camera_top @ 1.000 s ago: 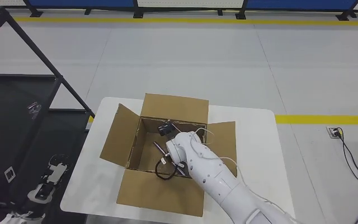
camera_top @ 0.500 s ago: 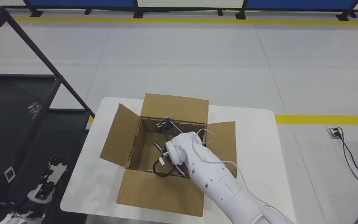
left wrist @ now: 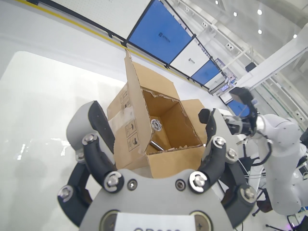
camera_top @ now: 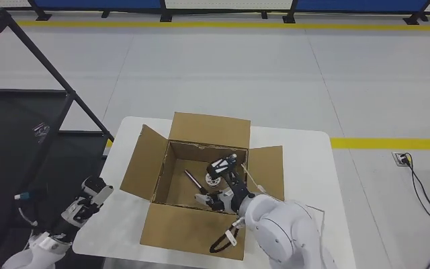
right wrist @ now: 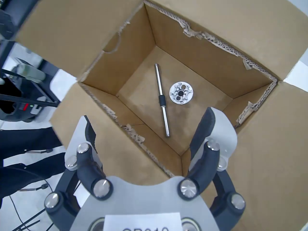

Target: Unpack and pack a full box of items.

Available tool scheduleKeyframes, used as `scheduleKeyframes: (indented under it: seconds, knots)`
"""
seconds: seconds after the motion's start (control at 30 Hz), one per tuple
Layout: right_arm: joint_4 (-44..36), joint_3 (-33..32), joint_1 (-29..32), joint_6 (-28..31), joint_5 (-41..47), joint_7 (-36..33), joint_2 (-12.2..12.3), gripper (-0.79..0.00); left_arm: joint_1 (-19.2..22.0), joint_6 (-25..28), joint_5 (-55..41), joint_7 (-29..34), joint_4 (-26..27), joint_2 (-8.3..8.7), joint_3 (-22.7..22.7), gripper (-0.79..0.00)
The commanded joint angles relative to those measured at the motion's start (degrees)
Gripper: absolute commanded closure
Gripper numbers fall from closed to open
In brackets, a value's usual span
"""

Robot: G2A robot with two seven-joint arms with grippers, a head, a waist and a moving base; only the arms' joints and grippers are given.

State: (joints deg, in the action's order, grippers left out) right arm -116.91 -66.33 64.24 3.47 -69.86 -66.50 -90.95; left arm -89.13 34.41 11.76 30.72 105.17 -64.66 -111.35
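Observation:
An open cardboard box (camera_top: 201,138) stands in the middle of the white table (camera_top: 306,168). On its floor lie a thin metal rod with a dark sleeve (right wrist: 162,100) and a round perforated metal disc (right wrist: 181,93), side by side and apart. My right gripper (right wrist: 149,126) hangs open above the box's near right corner, holding nothing; from above the right gripper (camera_top: 213,198) is over the box interior, next to the rod (camera_top: 193,179). My left gripper (left wrist: 152,118) is open and empty, off the table's left edge, facing the box (left wrist: 163,111); from above the left gripper (camera_top: 94,191) sits low at the left.
All four box flaps (camera_top: 141,165) are spread outward. A black frame and dark stand (camera_top: 40,134) are to the left of the table. Bare table (camera_top: 114,222) lies left and right of the box.
The right arm has drawn back from deep inside the box toward its near right corner and lifted. The left arm has come up beside the table's left edge.

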Motion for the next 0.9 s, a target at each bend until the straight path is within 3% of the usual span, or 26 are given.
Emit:
scheduleKeyframes:
  seconds: [0.0,0.27,0.57,0.73,0.87]
  knots:
    - [-0.56,-0.21,0.33,0.09,0.39,-0.06,0.04,-0.785,1.01,-0.14,1.42,1.19,0.35,0.13,1.67,-0.785]
    - [-0.46,-1.4,1.08,-0.86,1.97,1.91,0.08,-0.785,2.63,-0.83,3.49,3.51,3.16,0.48,6.23,-0.785]
    - [-0.69,-26.95,4.62,-5.54,34.06,11.94,1.04,-0.785,5.12,-2.63,8.12,7.2,6.19,0.75,14.04,-0.785]
    - [6.69,-36.92,2.91,-6.39,43.45,8.17,2.39,-0.785,8.0,-4.14,8.05,9.97,4.57,0.82,19.0,-0.785]
    - [14.13,-40.14,0.49,-5.59,47.46,3.95,3.52,-0.785,10.95,-5.55,8.57,12.0,1.72,0.9,22.04,-0.785]
